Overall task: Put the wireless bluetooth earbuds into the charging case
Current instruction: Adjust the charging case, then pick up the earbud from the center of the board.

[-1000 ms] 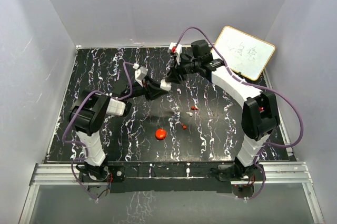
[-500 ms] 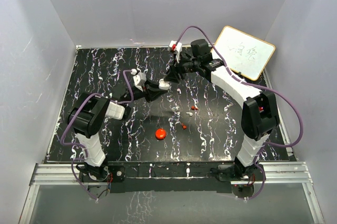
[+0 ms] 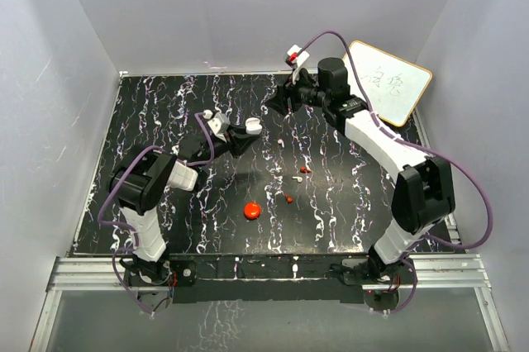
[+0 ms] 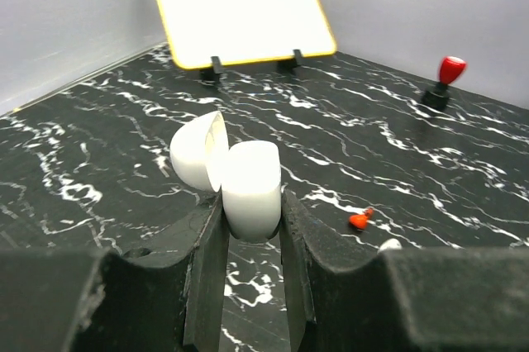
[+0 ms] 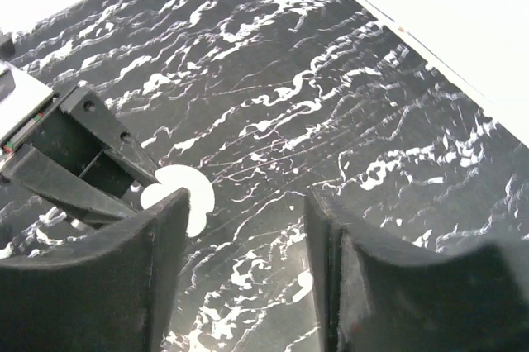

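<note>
Your left gripper [image 4: 252, 207] is clamped on the one white charging case [image 4: 252, 187]. In the wrist view the case body stands with its long axis upright, and its lid [image 4: 197, 154] is swung open to the left. Your right gripper [image 5: 248, 203] hangs just beyond the case, toward the whiteboard [image 3: 384, 81], its fingers spread around nothing. Four earbuds lie loose on the table, nearer you and right of the case: two red earbuds and two whitish earbuds [image 3: 296, 178]. All four are too small to tell which way they point. One red puck [image 3: 252, 210] lies nearer still.

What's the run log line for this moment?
left gripper: shut on charging case, lid open | right gripper: open, empty | earbuds: four loose on table
</note>
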### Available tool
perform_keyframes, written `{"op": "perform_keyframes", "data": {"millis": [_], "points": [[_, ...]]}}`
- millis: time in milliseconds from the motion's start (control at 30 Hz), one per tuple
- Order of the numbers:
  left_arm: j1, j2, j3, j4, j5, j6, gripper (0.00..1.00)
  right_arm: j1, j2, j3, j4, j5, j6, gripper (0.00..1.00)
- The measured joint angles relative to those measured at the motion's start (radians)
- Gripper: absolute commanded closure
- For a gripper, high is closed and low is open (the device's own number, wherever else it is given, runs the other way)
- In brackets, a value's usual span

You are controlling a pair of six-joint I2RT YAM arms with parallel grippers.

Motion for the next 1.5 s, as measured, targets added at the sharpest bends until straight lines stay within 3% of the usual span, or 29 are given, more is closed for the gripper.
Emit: {"op": "perform_keyframes", "data": {"millis": [133, 467, 900, 1500], "points": [[0.000, 0.011, -0.003, 0.000, -0.080, 0.010, 1.00, 0.000, -0.059, -0.102, 0.065, 0.164, 0.110, 0.30], [0.000, 0.034, -0.005, 0.000, -0.129, 0.050, 1.00, -0.002, -0.126, -0.315, 0.114, 0.336, 0.234, 0.36], [0.000, -0.039, -0.040, 0.001, 0.100, 0.106, 1.00, -0.002, -0.128, -0.343, 0.081, 0.425, 0.233, 0.38], [0.000, -0.038, -0.043, 0.000, 0.128, 0.123, 1.00, -0.002, -0.097, -0.344, 0.026, 0.468, 0.228, 0.44]]}}
